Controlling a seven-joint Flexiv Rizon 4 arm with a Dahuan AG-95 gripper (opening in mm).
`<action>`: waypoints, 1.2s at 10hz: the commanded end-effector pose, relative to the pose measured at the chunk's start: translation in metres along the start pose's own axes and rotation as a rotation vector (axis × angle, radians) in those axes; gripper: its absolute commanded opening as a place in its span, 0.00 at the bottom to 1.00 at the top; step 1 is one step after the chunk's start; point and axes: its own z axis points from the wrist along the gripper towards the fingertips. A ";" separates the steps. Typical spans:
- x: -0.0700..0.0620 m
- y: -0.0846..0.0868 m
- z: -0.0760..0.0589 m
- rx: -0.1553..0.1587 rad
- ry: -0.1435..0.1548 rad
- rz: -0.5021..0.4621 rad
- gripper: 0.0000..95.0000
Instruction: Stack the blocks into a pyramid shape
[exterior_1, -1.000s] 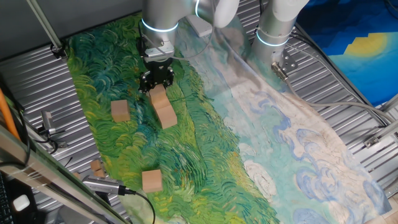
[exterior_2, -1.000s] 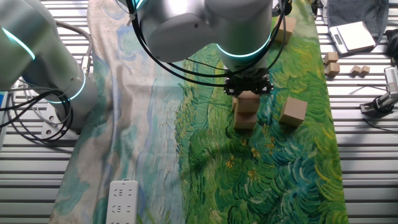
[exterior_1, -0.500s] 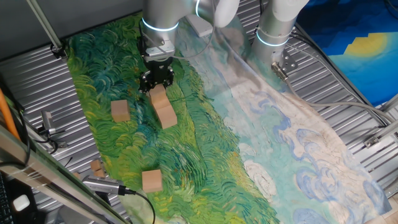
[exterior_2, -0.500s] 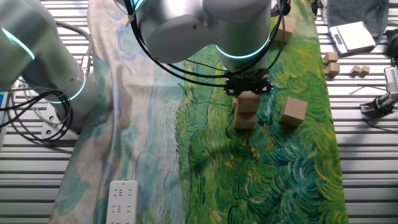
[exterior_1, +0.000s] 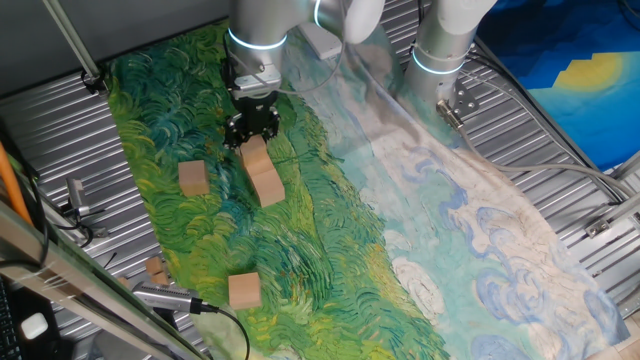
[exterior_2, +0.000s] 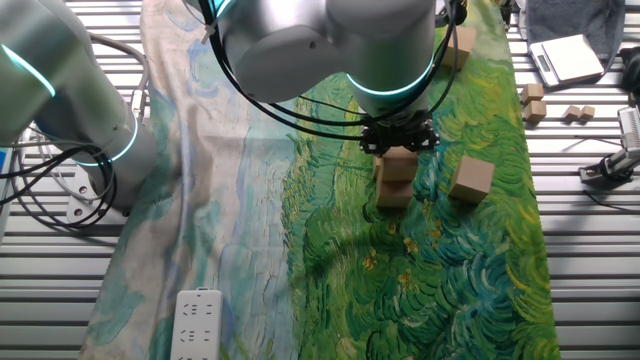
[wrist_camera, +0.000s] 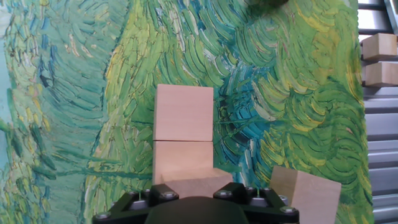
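Observation:
Tan wooden blocks (wrist_camera: 183, 112) lie in a short row on the green painted cloth, also seen as the row (exterior_1: 266, 185) in one fixed view. My gripper (exterior_1: 254, 135) stands straight over the row's near end. Its jaws flank the nearest block (wrist_camera: 189, 182), which sits higher than the other two and hides part of the second. In the other fixed view the gripper (exterior_2: 398, 143) rests on that upper block (exterior_2: 399, 164). Loose blocks lie apart: one (exterior_1: 194, 178) to the side, one (exterior_2: 460, 45) far off.
The painted cloth (exterior_1: 330, 230) covers a slatted metal table. Small tan scraps (exterior_2: 531, 100) lie on bare slats beside the cloth. A second robot arm base (exterior_1: 440, 45) stands at the back. A white power strip (exterior_2: 200, 325) lies on the cloth's far end.

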 end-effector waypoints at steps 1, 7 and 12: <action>0.000 0.000 0.000 -0.004 -0.002 0.002 0.60; 0.000 0.000 -0.001 -0.007 -0.011 -0.003 0.60; -0.001 0.007 -0.003 -0.014 -0.009 0.020 0.80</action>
